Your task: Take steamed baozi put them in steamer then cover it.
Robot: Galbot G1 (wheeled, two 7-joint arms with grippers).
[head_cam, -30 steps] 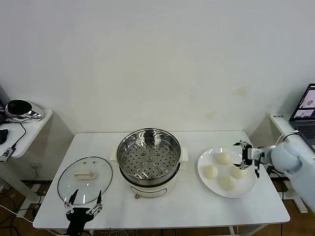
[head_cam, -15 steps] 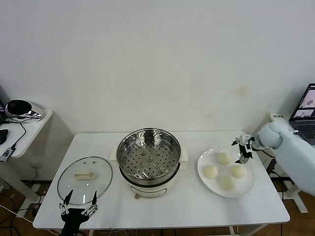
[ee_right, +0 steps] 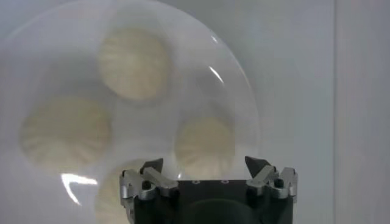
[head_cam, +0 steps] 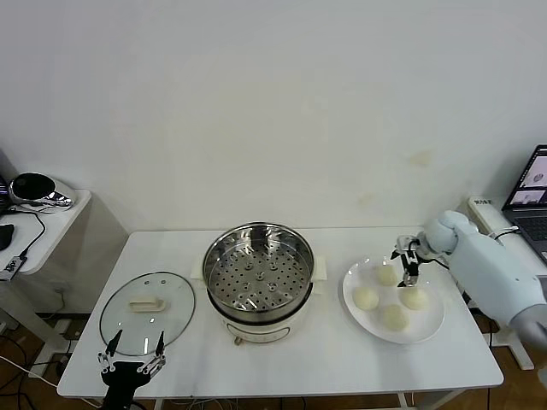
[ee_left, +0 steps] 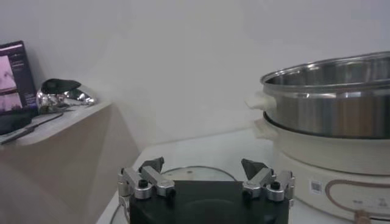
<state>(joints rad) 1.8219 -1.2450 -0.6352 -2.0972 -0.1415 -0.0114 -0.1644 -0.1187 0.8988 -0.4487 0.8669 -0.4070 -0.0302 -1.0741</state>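
Steamer [head_cam: 258,282] uncovered, reachable from above; cover [head_cam: 147,312] lies apart, left.

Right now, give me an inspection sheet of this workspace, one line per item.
Surface: white table, level.
Steamer: steamer mid-table, uncovered, perforated tray bare.
Baozi: four baozi on the white plate, to the steamer's right.
Cover: cover flat on the table, left of the steamer, handle up.
Clutter: nothing seen on the table.
Grippers: left gripper at the table's near edge by the cover, jaws open, empty; right gripper above the plate's far side, jaws open, empty.
Cables: black cable on the left side table.
Surroundings: plain wall; chrome object on the side table; laptop at right.
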